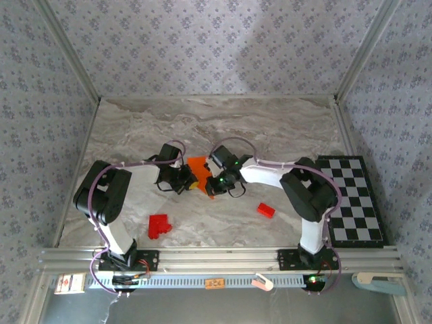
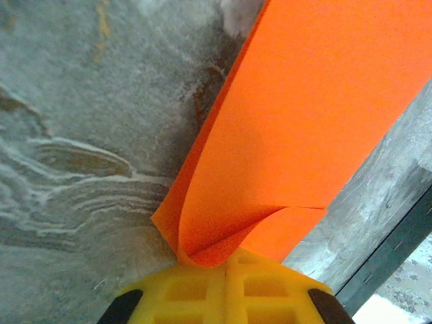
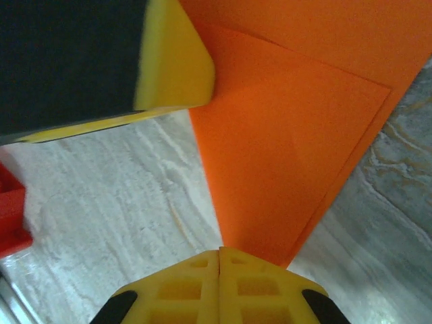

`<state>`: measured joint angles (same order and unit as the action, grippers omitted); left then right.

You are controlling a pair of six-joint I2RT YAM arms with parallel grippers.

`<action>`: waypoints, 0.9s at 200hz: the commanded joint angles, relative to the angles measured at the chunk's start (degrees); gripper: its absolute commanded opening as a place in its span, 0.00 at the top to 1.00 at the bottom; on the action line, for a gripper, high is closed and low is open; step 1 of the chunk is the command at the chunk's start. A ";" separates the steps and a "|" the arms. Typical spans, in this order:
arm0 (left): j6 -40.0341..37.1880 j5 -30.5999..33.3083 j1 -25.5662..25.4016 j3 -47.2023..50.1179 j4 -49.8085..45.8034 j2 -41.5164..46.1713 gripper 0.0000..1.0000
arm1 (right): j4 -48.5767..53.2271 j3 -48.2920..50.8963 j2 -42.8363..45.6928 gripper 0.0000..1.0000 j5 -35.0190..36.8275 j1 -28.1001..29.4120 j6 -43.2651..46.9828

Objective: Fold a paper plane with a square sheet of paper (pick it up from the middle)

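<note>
1. The marble surface (image 1: pixel 270 128) carries my creased orange paper (image 1: pixel 198 165), mid-surface between both arms.
2. My left end effector (image 2: pixel 226 260) is clenched on a curled paper edge; pulling apart could tear or crumple it.
3. My right end effector (image 3: pixel 220 253) is shut above the paper's tip; a slip there would skew the crease.

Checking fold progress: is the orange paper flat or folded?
Folded: the orange paper shows overlapping layers and a curled-over corner.
</note>
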<state>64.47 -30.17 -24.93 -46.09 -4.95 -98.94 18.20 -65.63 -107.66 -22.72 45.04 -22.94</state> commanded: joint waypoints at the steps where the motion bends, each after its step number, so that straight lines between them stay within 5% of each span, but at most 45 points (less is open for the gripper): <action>1: -0.66 4.39 -0.21 1.26 -5.53 -1.32 0.97 | 0.97 -1.70 -1.77 0.94 1.12 0.17 -0.09; 67: -16.62 2.78 -0.82 -3.87 -8.32 6.38 0.81 | 6.58 -2.23 -5.59 0.95 3.93 0.11 -0.93; 180: -16.98 -2.30 -3.81 -1.63 -1.67 1.44 0.89 | 8.33 -4.07 -6.34 0.96 3.69 -0.03 -2.73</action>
<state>49.04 -31.24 -28.23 -48.21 -7.29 -95.79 21.71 -69.04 -111.24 -21.82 45.04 -24.62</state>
